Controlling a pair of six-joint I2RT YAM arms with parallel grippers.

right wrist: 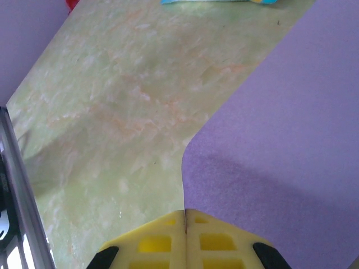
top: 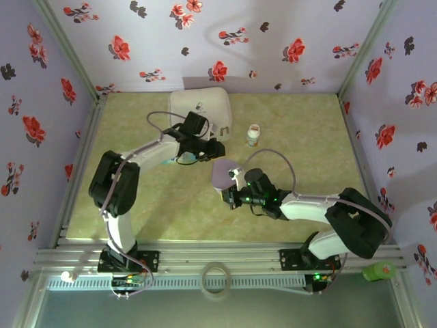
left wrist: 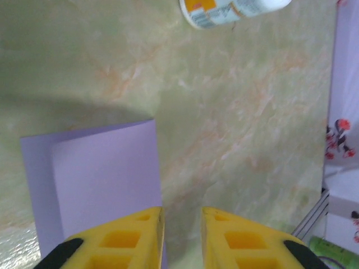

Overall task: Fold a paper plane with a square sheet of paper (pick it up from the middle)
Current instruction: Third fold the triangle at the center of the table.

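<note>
- The square sheet of paper [top: 222, 172] lies near the middle of the table [top: 300, 130], between the two grippers; in the top view its outline looks rounded, not flat and square
- In the left wrist view the lavender sheet [left wrist: 106, 179] shows a lighter panel lying over a darker strip along its left side, so part of it is folded over
- The left gripper [left wrist: 182, 214] hangs low over the table with its yellow fingers [left wrist: 129, 235] a narrow gap apart; bare table shows in that gap and nothing sits between them
- The sheet's right edge runs down to the inner side of the left-hand finger in that view; whether they touch I cannot tell
- The right gripper [right wrist: 185, 216] has its fingers pressed fully together
- The sheet [right wrist: 280, 123] spreads to the right of those closed tips and its edge runs straight into their seam; whether the tips pinch it or only rest on it I cannot tell
- A white zip case [top: 199, 109] sits at the far side of the table, a small bottle [top: 253, 134] stands just to its right, and a teal packet [top: 188, 158] lies under the left arm's wrist
</note>
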